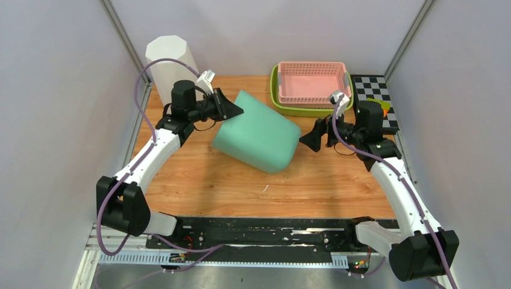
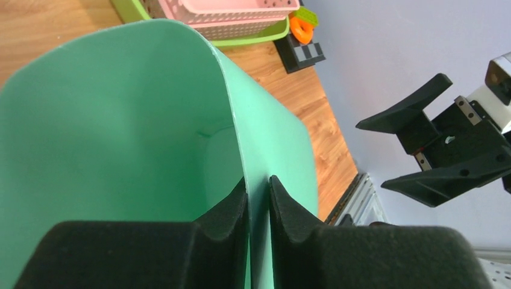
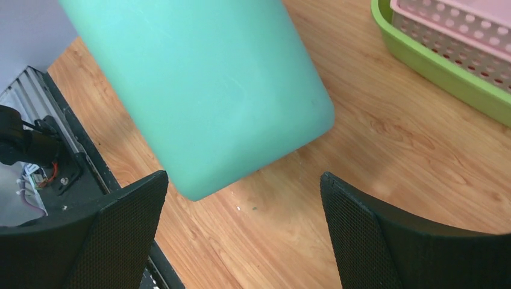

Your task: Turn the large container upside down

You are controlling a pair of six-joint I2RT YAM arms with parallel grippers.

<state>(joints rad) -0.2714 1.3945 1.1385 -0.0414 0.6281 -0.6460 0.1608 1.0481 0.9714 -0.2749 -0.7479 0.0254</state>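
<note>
Left wrist view: the left gripper (image 2: 258, 201) is straddling the rim wall of the container (image 2: 120, 132), jaws nearly together, grip uncertain. The container is up in the air on its side above mid-table (image 1: 199, 186), mouth facing the far-left corner and base pointing near-right, where the right gripper (image 3: 242, 177) is hovering wide open, empty.

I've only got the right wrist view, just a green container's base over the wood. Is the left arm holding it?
Observer: Yes, the left fingers pinch the large container at its rim wall, one inside, one outside.
Operator: Is it upside down yet?
Observer: No. From the top camera it is tipped sideways, mouth toward the left arm.
Operator: Anything behind that arm?
Observer: A white octagonal column stands at the back left corner.
</note>
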